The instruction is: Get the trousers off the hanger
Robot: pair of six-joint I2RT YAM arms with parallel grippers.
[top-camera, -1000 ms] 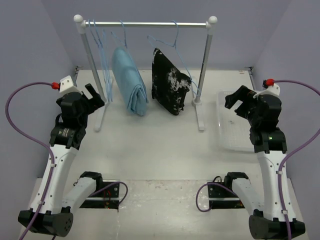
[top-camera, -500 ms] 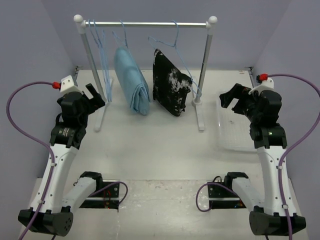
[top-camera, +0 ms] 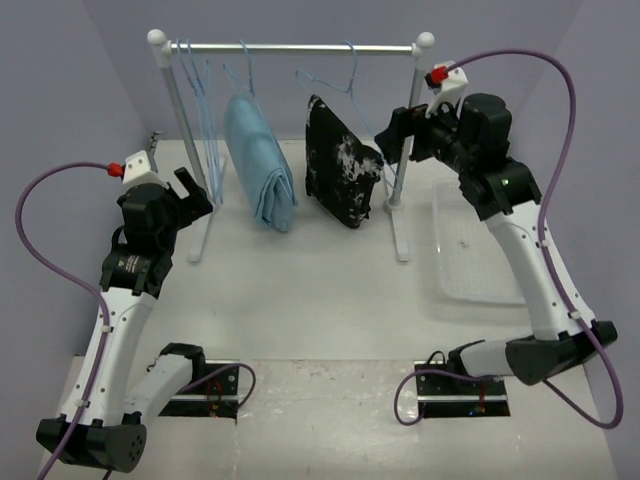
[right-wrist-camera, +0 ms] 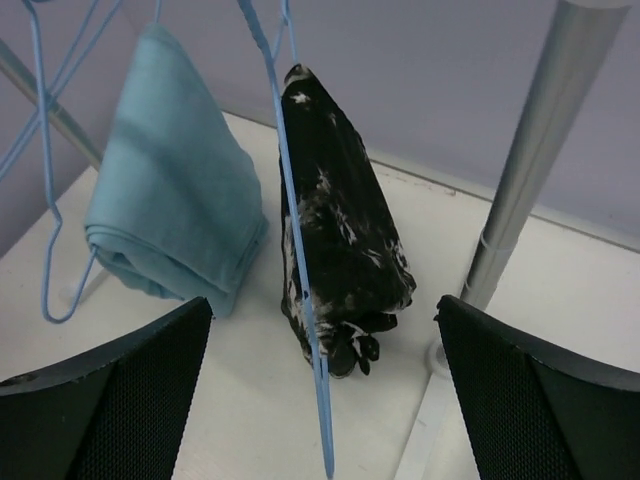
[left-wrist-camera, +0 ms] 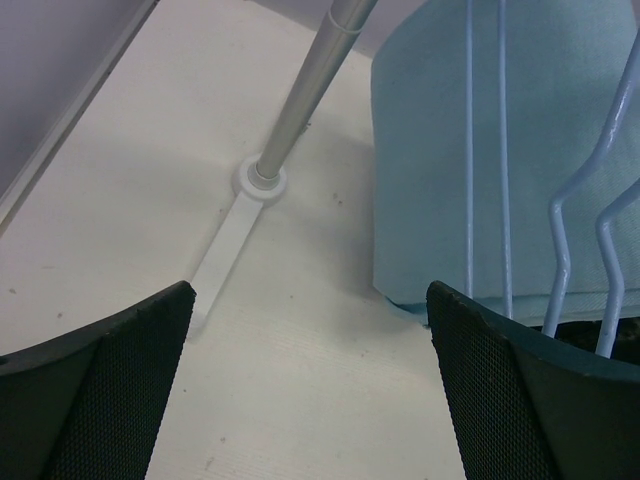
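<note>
1. Table (top-camera: 300, 290): white top. The near half is open floor between the two arms.
2. Garment rack (top-camera: 290, 46): at 12 o'clock on the table, one rail on two posts. The right wrist view shows its right post (right-wrist-camera: 525, 160) and the left wrist view its left post foot (left-wrist-camera: 262, 180).
3. Clear tray (top-camera: 480, 260): at 3 o'clock, by the right table edge.
4. Light-blue garment (top-camera: 258, 160): folded, hanging left of centre on the rail.
5. Trousers (top-camera: 338, 175): black with white speckles, draped on the hanger (top-camera: 352, 75) right of centre, apart from the blue garment. Only the right wrist view shows the hanger wire crossing their front.
6. Spare hangers (top-camera: 205, 100): grouped at the rail's left end.
7. Right gripper (top-camera: 392, 138): raised at 3 o'clock of the trousers, beside the right post and not touching cloth. Its fingers (right-wrist-camera: 110, 390) stand wide apart and hold nothing.
8. Left gripper (top-camera: 190, 190): at 9 o'clock, near the left post. Its fingers (left-wrist-camera: 110, 400) are spread and hold nothing.
</note>
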